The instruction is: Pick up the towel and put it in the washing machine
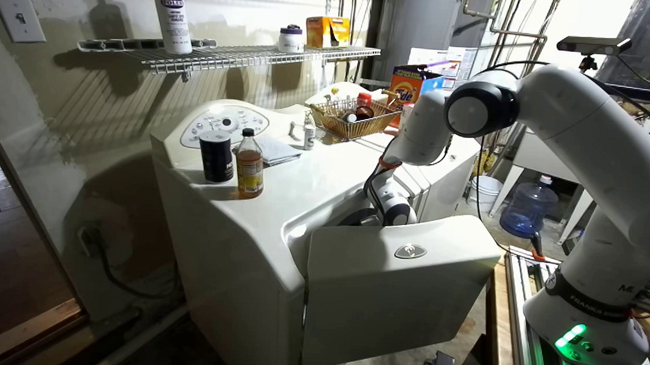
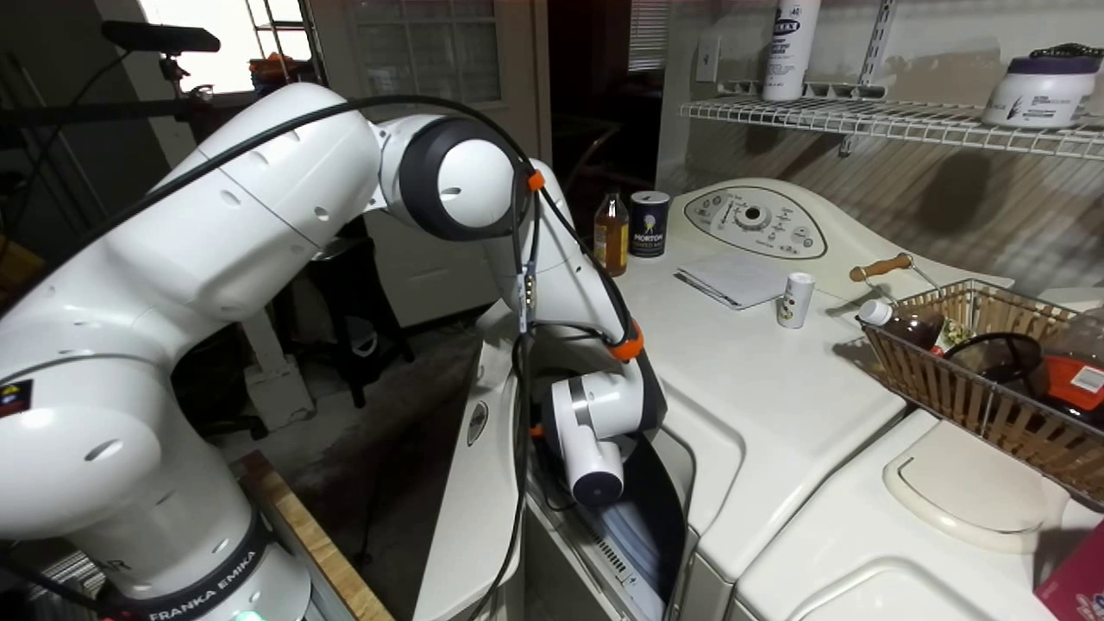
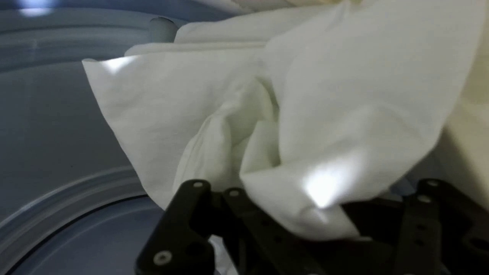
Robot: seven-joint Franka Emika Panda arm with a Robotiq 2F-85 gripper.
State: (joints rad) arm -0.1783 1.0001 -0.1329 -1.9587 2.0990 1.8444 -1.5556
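our jaws are closed on the white towel [image 3: 275,114], which we see bunched before a curved blue-grey wall [image 3: 57,122], while in both exterior views our franka arm [image 1: 591,123] reaches into the washing machine [image 1: 240,233] beside its open door [image 1: 391,295].

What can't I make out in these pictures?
Gripper: tips covered by the towel in the wrist view.
Towel: hidden in both exterior views by the arm and washing machine.
Tall white bottle: top cut off by upper edge, both exterior views.
Control panel: lettering too small, both exterior views.
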